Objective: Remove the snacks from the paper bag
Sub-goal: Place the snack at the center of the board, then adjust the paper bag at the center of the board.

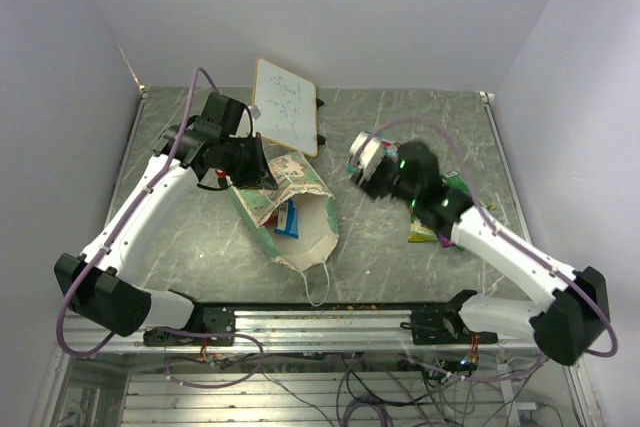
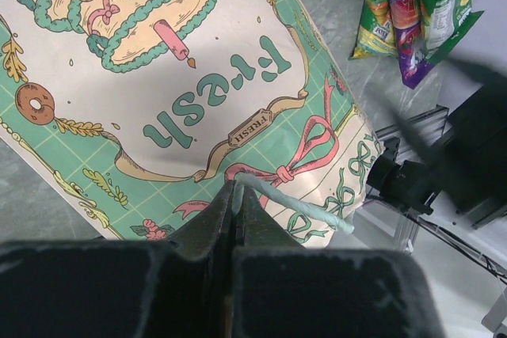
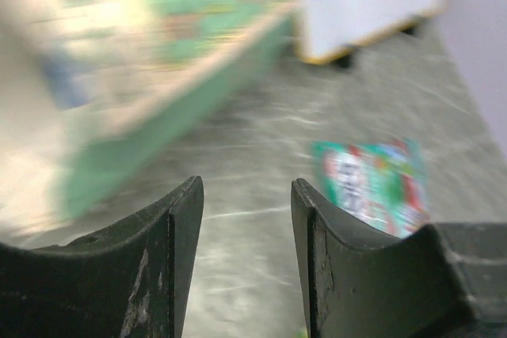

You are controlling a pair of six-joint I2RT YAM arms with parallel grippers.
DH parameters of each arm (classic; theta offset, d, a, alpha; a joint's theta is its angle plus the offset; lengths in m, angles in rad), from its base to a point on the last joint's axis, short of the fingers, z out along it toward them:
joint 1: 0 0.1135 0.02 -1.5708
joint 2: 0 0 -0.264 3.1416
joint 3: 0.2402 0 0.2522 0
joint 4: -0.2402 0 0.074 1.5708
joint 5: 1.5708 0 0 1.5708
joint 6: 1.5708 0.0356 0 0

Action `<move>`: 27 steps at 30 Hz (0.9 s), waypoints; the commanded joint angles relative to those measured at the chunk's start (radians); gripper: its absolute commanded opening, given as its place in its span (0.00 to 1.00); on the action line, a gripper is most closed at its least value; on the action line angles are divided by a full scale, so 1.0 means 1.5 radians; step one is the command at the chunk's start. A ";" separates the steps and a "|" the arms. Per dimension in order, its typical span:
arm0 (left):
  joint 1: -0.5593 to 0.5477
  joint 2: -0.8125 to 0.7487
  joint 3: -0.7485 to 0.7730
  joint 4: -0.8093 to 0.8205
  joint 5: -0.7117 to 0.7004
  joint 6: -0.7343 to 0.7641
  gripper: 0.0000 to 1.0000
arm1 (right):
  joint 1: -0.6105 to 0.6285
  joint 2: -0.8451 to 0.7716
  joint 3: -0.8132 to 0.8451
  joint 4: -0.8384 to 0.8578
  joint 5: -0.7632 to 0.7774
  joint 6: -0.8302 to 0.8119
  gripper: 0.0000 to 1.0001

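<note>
Paper bag (image 1: 305, 192): it lies on its side on the worktop (image 1: 380, 257), to the left of the right hand (image 3: 247, 195). Its long axis runs from the left hand (image 2: 235, 195) at the closed end to the open mouth, which faces the arm bases.
Inside the bag: a blue and red packet (image 1: 288, 219) shows in the mouth, left of the right hand and closer to the bases.
Outside the bag: a heap of packets (image 1: 432, 227) lies behind the right hand, beside its arm; one green packet (image 3: 372, 184) lies ahead of it, to its right.
Left hand: the fingers are together, clamped on the bag's rope handle.
Right hand: the fingers are about half apart, holding and touching nothing, above bare worktop.
Judgement: the right hand is the free one, so the reach goes left into the mouth.
</note>
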 commanded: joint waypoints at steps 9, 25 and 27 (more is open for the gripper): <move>0.006 -0.001 0.013 -0.030 -0.008 0.025 0.07 | 0.394 -0.087 -0.143 0.149 0.052 0.029 0.49; 0.006 -0.001 0.041 -0.011 0.034 0.010 0.07 | 0.429 0.212 -0.119 0.518 0.291 -0.120 0.53; 0.006 0.000 0.048 -0.007 0.041 0.012 0.07 | 0.421 0.230 -0.116 0.536 0.301 -0.134 0.54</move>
